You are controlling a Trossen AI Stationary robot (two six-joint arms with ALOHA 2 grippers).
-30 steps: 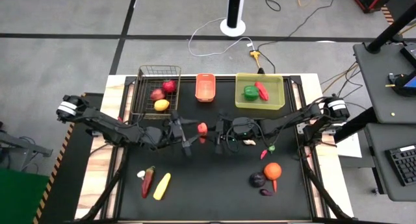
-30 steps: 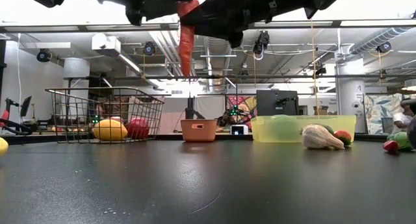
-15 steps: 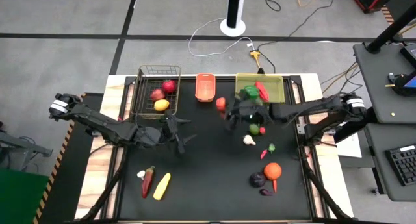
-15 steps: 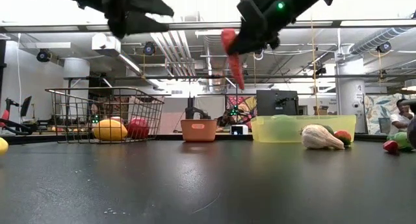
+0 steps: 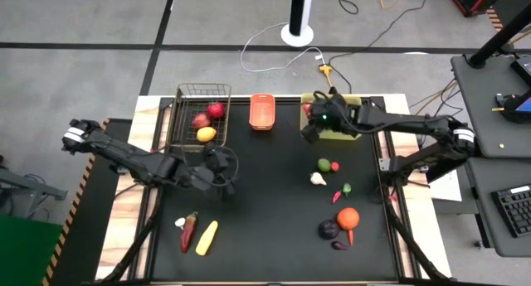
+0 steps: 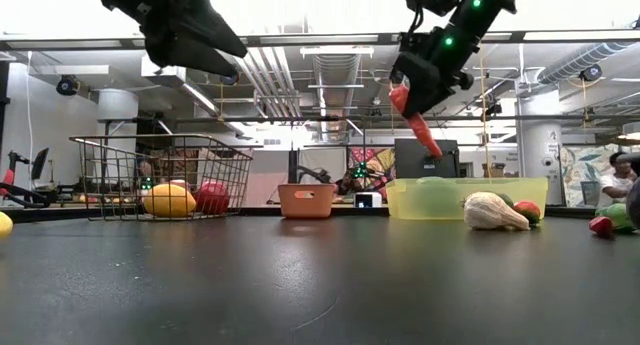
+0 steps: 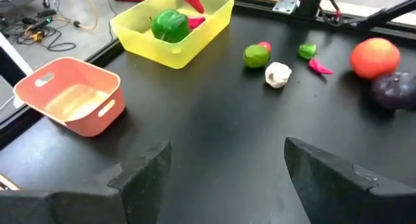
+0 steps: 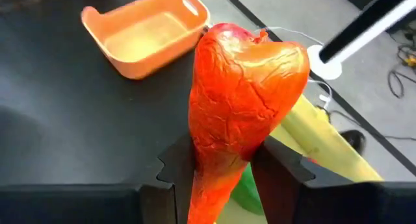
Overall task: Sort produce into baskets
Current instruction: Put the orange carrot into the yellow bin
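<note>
My right gripper (image 5: 309, 118) is shut on a red chilli (image 8: 240, 113), high over the left end of the yellow-green bin (image 5: 353, 130). The bin holds a green pepper (image 7: 169, 24) and another red chilli (image 7: 196, 21). The held chilli also shows in the low view (image 6: 418, 120). My left gripper (image 5: 222, 167) is open and empty above the table's middle left; its fingers stand wide apart in the left wrist view (image 7: 227, 172). The wire basket (image 5: 184, 120) holds two red apples and a lemon. The orange basket (image 5: 262, 112) holds nothing. My right gripper pinches the red chilli about its middle (image 8: 224, 160) between its two fingers (image 8: 174, 167). The fingers slant down from the table's right side. The thick end (image 6: 399, 95) sticks out past the fingertips and the thin tip (image 6: 436, 151) slants down. The chilli is lifted clear.
Loose produce lies on the table's right half: a green fruit (image 5: 324, 164), a white garlic (image 5: 318, 179), a small chilli (image 5: 337, 197), an orange (image 5: 348, 218), an eggplant (image 5: 328, 230). A dark chilli (image 5: 189, 230) and corn (image 5: 207, 237) lie near left.
My right gripper has carried the red chilli from above the table's middle toward the far edge and the right, up to the yellow-green bin's left end. The chilli has tipped from hanging straight to slanting. My left gripper has drawn back a little toward the table's left edge.
</note>
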